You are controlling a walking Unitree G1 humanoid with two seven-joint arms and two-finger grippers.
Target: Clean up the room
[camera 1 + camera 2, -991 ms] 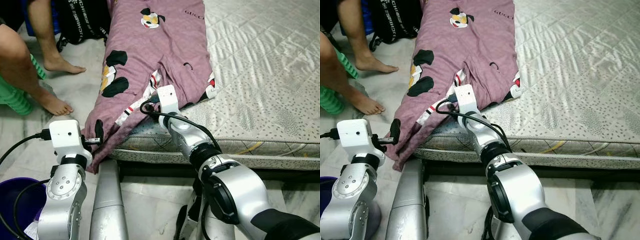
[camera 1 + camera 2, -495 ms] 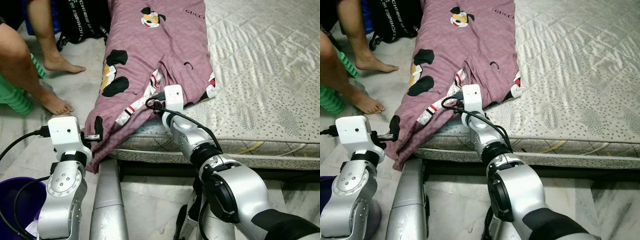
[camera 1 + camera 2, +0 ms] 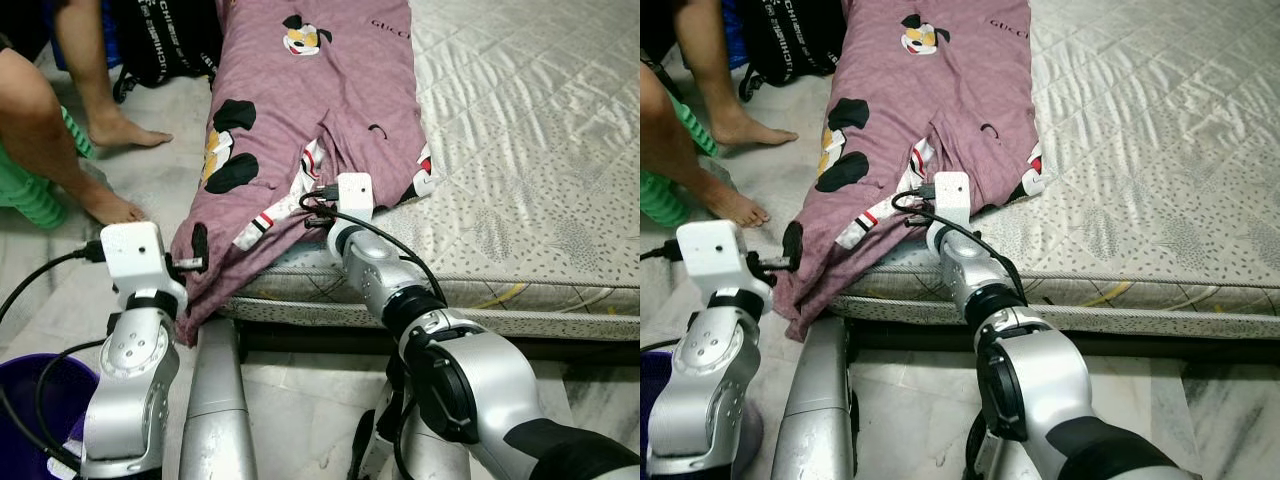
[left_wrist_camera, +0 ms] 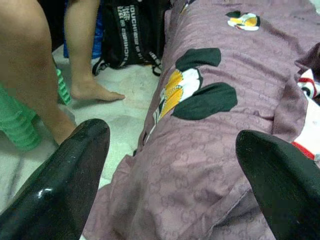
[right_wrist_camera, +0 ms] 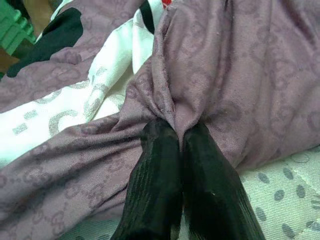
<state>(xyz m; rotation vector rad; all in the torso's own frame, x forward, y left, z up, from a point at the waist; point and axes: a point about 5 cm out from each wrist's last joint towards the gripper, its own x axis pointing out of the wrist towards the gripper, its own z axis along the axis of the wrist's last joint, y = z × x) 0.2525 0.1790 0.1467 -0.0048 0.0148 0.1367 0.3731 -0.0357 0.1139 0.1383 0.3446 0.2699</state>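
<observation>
Here, in the left eye view, the mauve blanket [image 3: 330,90] lay along the near left side of the mattress [image 3: 520,150], and its lower end hung over the mattress edge toward the floor [image 3: 165,165], probably because it was only half pulled off. The right gripper [image 3: 312,212] reached onto its middle fold, while the left gripper [image 3: 196,262] was held beside the hanging corner. A person's 2 bare feet [image 3: 115,208] stood close on the floor, so free room on that side was small, and a purple bucket [image 3: 30,390] sat low near the left arm. In the left wrist view, the 2 black fingers [image 4: 60,180] were spread wide with the blanket just ahead between them, not yet touching; a black bag [image 4: 127,35] stood behind. In the right wrist view, the right fingers [image 5: 157,175] were pressed together on a pinched ridge of the blanket, which I judged a grip meant for pulling.
</observation>
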